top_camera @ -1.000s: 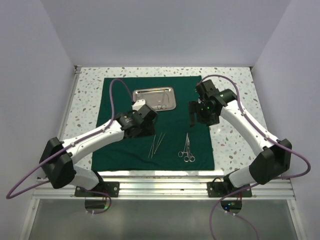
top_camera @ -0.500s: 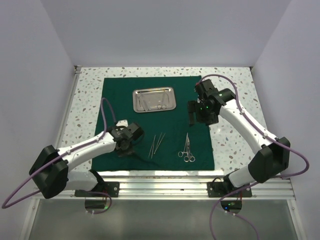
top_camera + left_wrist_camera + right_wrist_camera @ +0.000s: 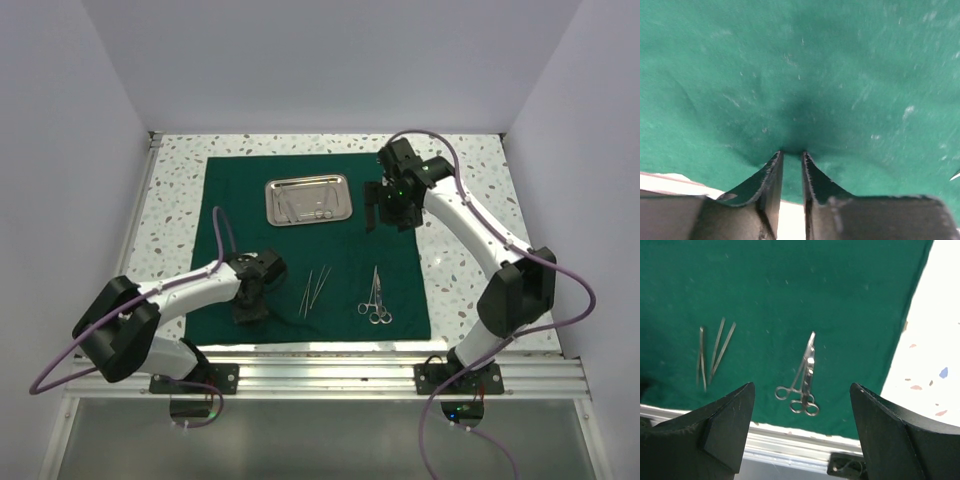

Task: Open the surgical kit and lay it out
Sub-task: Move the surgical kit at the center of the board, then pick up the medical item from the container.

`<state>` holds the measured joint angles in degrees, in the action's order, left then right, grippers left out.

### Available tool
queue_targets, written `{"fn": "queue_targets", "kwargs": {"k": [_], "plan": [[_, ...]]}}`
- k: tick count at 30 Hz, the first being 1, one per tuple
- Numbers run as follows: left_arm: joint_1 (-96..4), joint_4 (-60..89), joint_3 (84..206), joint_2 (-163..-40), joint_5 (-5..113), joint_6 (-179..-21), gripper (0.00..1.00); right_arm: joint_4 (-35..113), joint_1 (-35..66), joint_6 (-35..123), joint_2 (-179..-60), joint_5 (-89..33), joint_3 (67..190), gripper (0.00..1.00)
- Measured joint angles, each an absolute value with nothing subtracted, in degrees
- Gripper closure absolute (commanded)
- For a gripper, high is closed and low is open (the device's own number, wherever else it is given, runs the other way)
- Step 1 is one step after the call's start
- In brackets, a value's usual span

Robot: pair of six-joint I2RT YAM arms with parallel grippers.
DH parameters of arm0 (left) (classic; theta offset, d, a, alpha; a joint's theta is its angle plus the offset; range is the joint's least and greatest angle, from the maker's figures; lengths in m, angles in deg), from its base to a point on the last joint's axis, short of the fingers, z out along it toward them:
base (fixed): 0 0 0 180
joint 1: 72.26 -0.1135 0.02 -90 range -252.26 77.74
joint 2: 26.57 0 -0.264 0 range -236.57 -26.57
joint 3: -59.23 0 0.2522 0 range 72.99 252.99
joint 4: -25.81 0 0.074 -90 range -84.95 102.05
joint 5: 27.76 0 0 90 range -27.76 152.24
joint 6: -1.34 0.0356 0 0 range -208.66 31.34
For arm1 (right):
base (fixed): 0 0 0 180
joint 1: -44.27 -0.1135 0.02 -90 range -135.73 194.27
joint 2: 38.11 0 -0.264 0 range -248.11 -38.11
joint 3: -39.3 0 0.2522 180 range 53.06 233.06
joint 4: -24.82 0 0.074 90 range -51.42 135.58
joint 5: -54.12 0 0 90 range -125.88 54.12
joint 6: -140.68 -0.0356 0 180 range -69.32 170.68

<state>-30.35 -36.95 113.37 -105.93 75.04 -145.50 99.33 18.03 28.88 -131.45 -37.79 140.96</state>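
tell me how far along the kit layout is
Done: green cloth spread flat, tweezers and scissors laid on it. In hand: left gripper empty just over the cloth near its front edge; right gripper open beside the tray. Left: instruments in the tray.

The left arm (image 3: 180, 295) and right arm (image 3: 470, 225) share one build: smooth white link shells joined by bulky black joint housings, each standing on a black base plate (image 3: 195, 380). A thin purple cable (image 3: 430, 132) runs along each arm in loose loops. A small green light (image 3: 399, 183) glows on the right arm's black wrist block. The left end effector (image 3: 791, 154) has two slim dark fingers (image 3: 771, 172) with rough, worn inner edges, flaring out to a grey body. The right end effector (image 3: 801, 387) has two broad, matte black, wedge-shaped fingers (image 3: 727, 422) with flat, angled faces.
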Motion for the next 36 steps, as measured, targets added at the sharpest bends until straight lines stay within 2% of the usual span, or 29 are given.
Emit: {"fn": "queue_targets", "kwargs": {"k": [9,15,18,20,23,26,30,36], "plan": [[-29.8,-44.71,114.9,-109.25,69.9,-143.73,0.61,98.09,18.97,28.86,-139.42,-37.29,148.89,0.2],[-29.06,-52.05,118.09,-109.79,68.48,-142.75,0.58,97.74,19.8,28.68,-142.13,-36.15,149.74,0.2],[-29.1,-57.45,127.18,-111.19,69.33,-141.74,0.52,98.17,19.91,28.68,-143.99,-36.15,153.04,0.2],[-29.34,-59.79,136.28,-112.68,70.08,-140.83,0.47,98.35,19.91,28.71,-145.26,-36.04,155.95,0.2],[-30.79,-60.18,151.79,-115.24,70.67,-138.64,0.44,98.13,19.91,28.4,-147.49,-34.95,161.68,0.19],[-33.06,-59.28,163.16,-117.95,72.44,-135.69,0.43,97.91,19.91,27.61,-150.61,-33.53,168.17,0.2],[-36.66,-56.09,171.99,-124.24,74.4,-129.88,0.45,98.06,19.91,26.28,-156.25,-31.84,176.1,0.21],[-43.83,-48.36,184.62,-141.97,75.08,-124.35,0.53,100.71,19.91,25.82,-158.77,-31.78,178.09,0.21]]}}
